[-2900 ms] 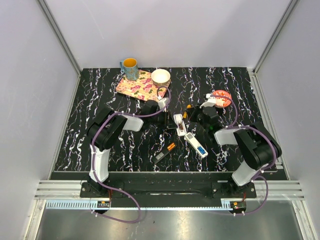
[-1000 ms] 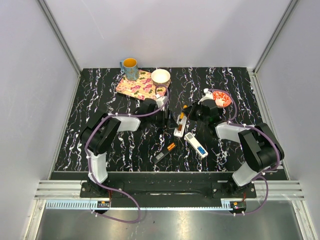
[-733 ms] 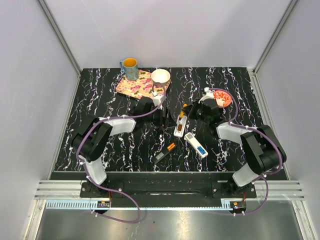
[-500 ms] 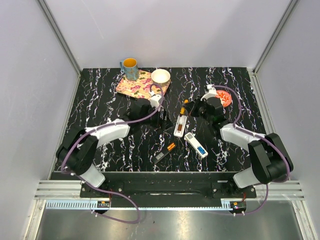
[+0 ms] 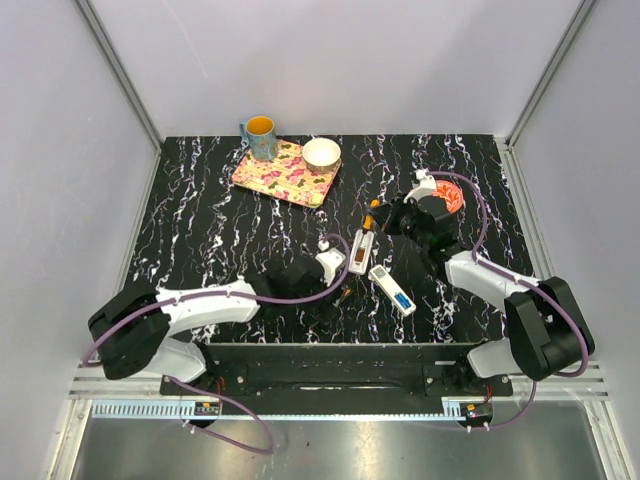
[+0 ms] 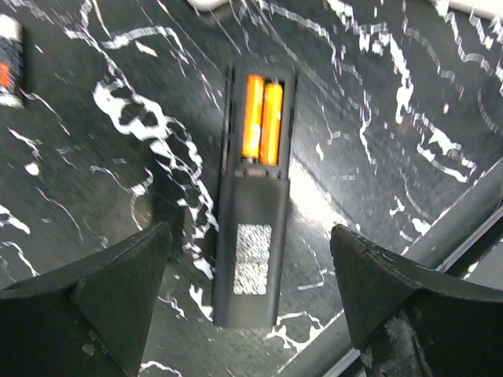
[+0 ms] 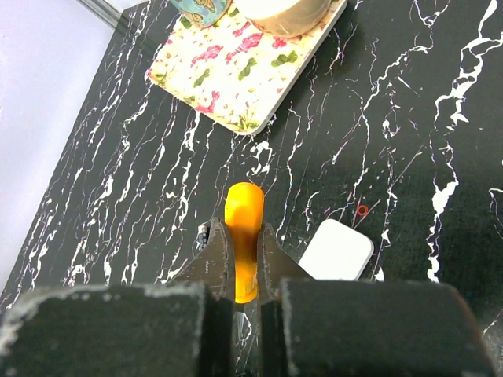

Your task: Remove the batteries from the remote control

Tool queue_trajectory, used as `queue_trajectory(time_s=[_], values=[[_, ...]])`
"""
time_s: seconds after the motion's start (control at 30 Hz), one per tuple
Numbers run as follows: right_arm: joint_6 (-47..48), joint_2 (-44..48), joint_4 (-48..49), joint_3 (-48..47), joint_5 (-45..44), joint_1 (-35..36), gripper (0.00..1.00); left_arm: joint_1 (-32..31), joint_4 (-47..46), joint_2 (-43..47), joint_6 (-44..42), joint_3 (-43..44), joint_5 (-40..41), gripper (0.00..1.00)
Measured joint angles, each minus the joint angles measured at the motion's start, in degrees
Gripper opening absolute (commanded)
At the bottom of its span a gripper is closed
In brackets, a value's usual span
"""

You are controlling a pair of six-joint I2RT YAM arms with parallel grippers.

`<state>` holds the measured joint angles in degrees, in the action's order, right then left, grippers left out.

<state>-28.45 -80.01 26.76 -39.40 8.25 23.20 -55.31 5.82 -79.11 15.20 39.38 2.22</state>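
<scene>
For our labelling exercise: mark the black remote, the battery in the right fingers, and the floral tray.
Black remote (image 6: 253, 204): left wrist view, body below the open compartment.
Battery (image 7: 244, 224): right wrist view, its orange middle.
Floral tray (image 7: 236, 75): right wrist view, bare patterned surface.

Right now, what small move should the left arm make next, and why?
Probably lower the left gripper onto the black remote and pinch one of its two orange batteries. The jaws stand wide open above the remote, which lies open with both batteries side by side inside. The right gripper is shut on another orange battery, so it seems busy.
</scene>
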Motion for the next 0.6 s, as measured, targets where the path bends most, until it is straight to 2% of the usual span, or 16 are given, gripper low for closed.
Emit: queue_trajectory(time_s=[0.2, 0.37, 0.6], values=[[0.2, 0.0, -0.1, 0.1, 0.4, 0.0, 0.0, -6.0, 2.0, -1.8, 1.6, -1.1, 5.1, 0.84], [0.4, 0.1, -0.1, 0.4, 0.4, 0.0, 0.0, -9.2, 3.2, -4.7, 3.4, -1.3, 8.4, 0.77], [0.7, 0.2, -0.6, 0.7, 0.6, 0.0, 0.0, -10.1, 2.2, -5.7, 5.8, -1.3, 11.6, 0.51]])
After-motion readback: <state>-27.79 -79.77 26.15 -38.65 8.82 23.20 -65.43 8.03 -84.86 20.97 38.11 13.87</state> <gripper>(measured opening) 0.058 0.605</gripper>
